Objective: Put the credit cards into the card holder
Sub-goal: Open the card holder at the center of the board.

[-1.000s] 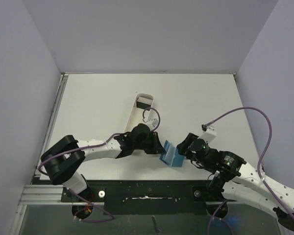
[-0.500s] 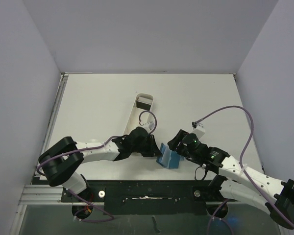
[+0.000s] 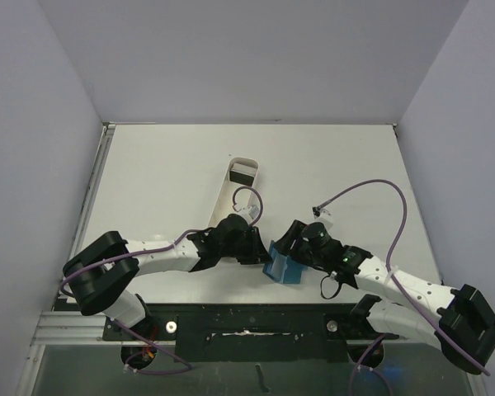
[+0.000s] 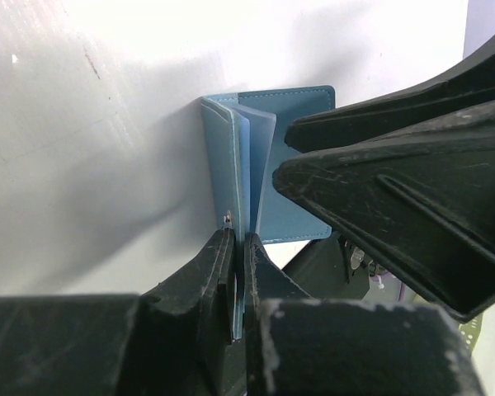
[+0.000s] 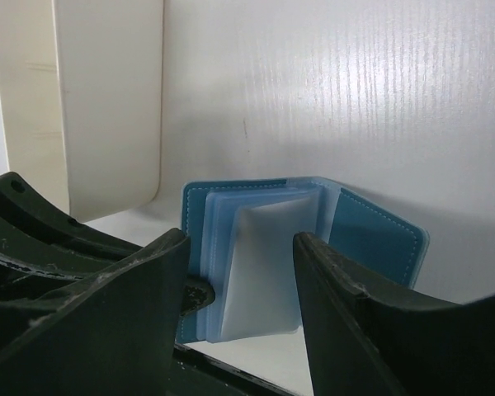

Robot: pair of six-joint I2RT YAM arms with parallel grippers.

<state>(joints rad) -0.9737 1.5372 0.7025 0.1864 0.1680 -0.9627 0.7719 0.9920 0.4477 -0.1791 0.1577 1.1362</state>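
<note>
Tabletop [image 3: 165,165]: left gripper [image 4: 239,245] pinches card holder [image 4: 293,115] (standing open).

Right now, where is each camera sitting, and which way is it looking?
Top camera: high above and behind the arms, looking down at the table; both arms show, meeting at the card holder.
Left wrist camera: on the left arm, looking along the left claw, shut on a card holder flap; the right claw pokes in too.
Right wrist camera: on the right arm, looking through the open right claw at the clear pockets, white tray behind.
All three see the blue card holder.
</note>
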